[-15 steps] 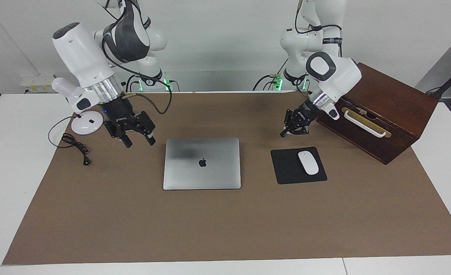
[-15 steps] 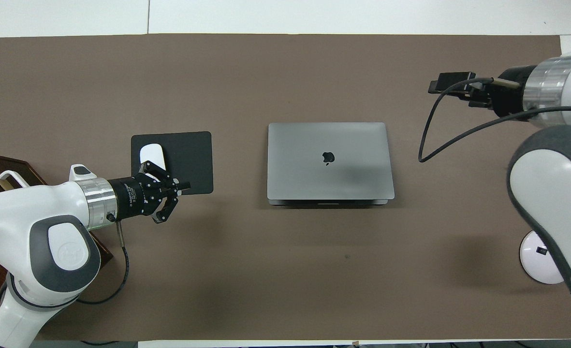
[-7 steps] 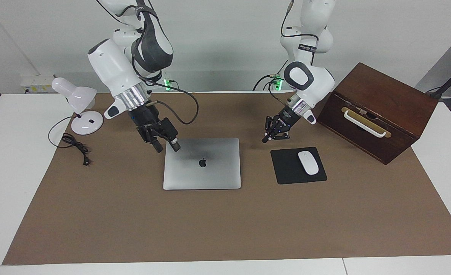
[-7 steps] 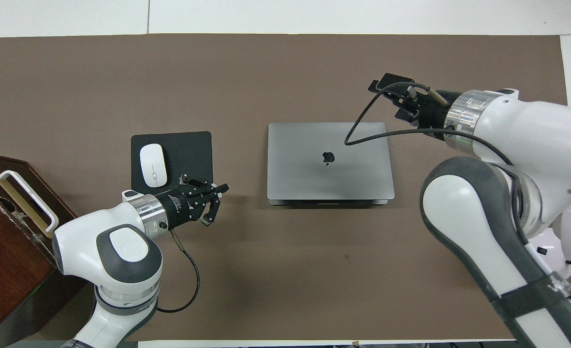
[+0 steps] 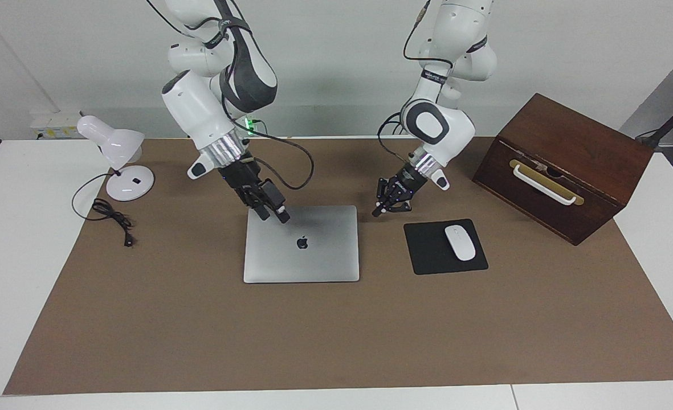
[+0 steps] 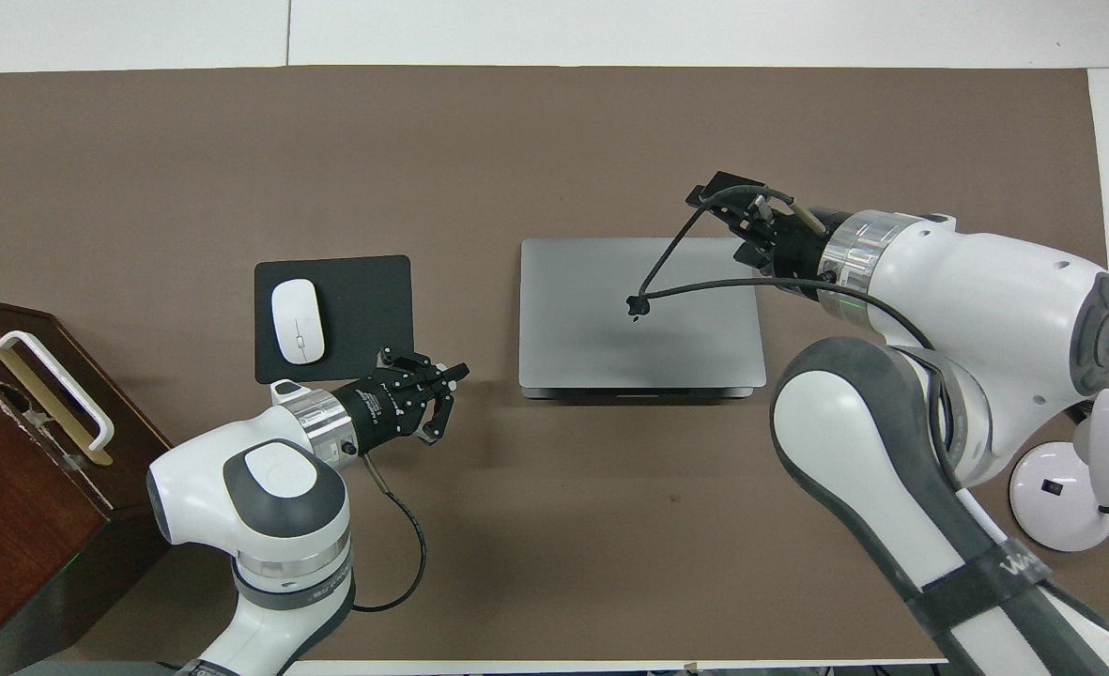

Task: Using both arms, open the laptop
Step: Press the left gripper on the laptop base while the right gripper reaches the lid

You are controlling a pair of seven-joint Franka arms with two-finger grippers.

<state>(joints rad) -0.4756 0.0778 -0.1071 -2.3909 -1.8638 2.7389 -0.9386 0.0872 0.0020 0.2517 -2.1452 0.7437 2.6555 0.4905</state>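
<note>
The left end effector (image 5: 378, 212) hangs with its fingertips pressed together, holding nothing, over the brown mat (image 5: 336, 341) just beside the laptop's corner nearest the robots, on the side toward the left arm's end of the desk (image 5: 5, 239). The right end effector (image 5: 273, 214) is over the laptop's (image 5: 301, 256) other corner nearest the robots, well above the lid; its two fingers stand apart, not touching the lid. The laptop lies closed and flat at mid-desk on the mat, logo up. Beside it, toward the left arm's end, a black mouse pad (image 5: 430, 250) lies flat with a white mouse (image 5: 460, 242) on it, right by the left end effector. Farther toward that end stands a dark wooden box (image 5: 575, 148) with a white handle (image 5: 543, 185) on its face. Toward the right arm's end, a small white desk lamp (image 5: 114, 149) stands at the mat's edge, its black cord (image 5: 111, 216) trailing over the mat.
</note>
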